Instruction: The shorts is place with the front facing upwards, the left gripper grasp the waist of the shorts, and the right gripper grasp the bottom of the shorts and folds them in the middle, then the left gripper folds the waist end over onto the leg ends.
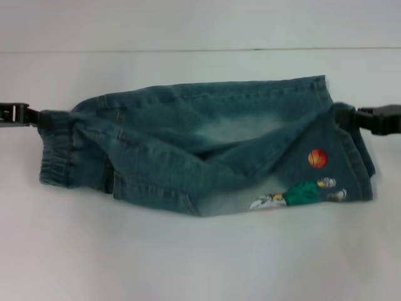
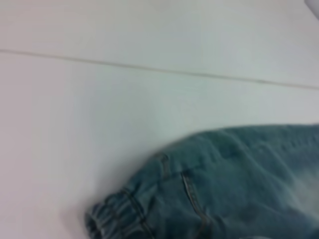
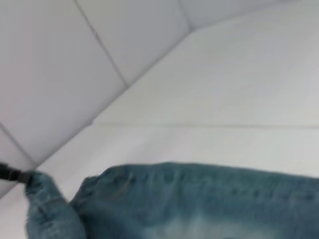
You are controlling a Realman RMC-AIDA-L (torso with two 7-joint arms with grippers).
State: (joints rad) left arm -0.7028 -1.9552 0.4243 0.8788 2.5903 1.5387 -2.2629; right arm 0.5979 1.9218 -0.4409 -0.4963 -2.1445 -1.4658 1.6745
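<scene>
The blue denim shorts (image 1: 188, 138) lie across the white table, their near half lifted and sagging over the far half. The elastic waist (image 1: 56, 150) is at the left, and my left gripper (image 1: 39, 117) is shut on its upper corner. At the right, my right gripper (image 1: 341, 116) is shut on the leg hem, which is turned up to show a basketball patch (image 1: 317, 158) and a green figure patch (image 1: 304, 193). The left wrist view shows the waistband (image 2: 114, 216) and denim (image 2: 239, 179). In the right wrist view the denim (image 3: 199, 199) stretches toward the far left gripper (image 3: 12, 174).
The white table (image 1: 188, 263) runs wide in front of the shorts. A thin seam (image 1: 188, 50) runs across it beyond the shorts. Nothing else stands near the shorts.
</scene>
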